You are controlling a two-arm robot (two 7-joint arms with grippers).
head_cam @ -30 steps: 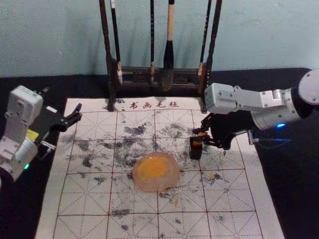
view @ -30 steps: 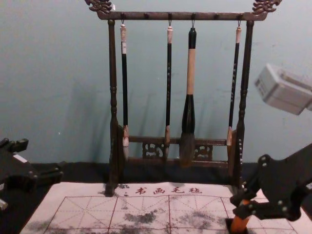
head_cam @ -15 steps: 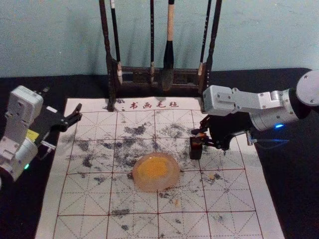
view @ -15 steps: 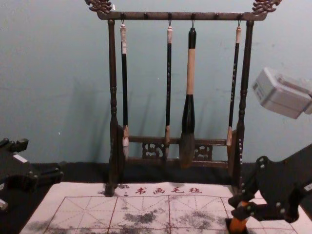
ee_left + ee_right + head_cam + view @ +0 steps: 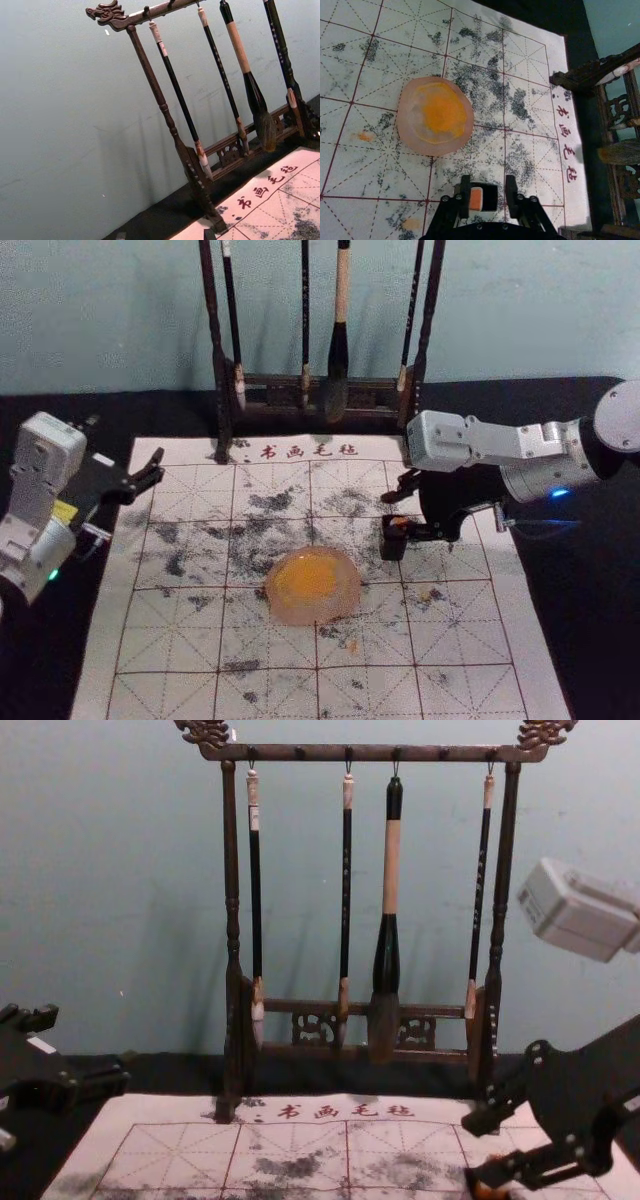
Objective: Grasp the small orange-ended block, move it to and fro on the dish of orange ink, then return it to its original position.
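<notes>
Pincer (image 5: 488, 179) of the right arm is over the right side of the calligraphy felt (image 5: 175, 630), its fingers apart and clamping nothing, one on either side of the small orange-ended block (image 5: 476, 199). That block sits in a dark holder (image 5: 393, 549), orange end up. To the left and somewhat nearer lies the translucent pink ink dish (image 5: 284, 606), with orange ink (image 5: 306, 575) across its middle. On the felt's far left, the left pincer (image 5: 157, 466) is parked, fingers spread; the brush rack (image 5: 270, 395) stands beyond. I judge the return made and the to-and-fro probably done, though the ink alone cannot prove it; backing off seems all that is left.
</notes>
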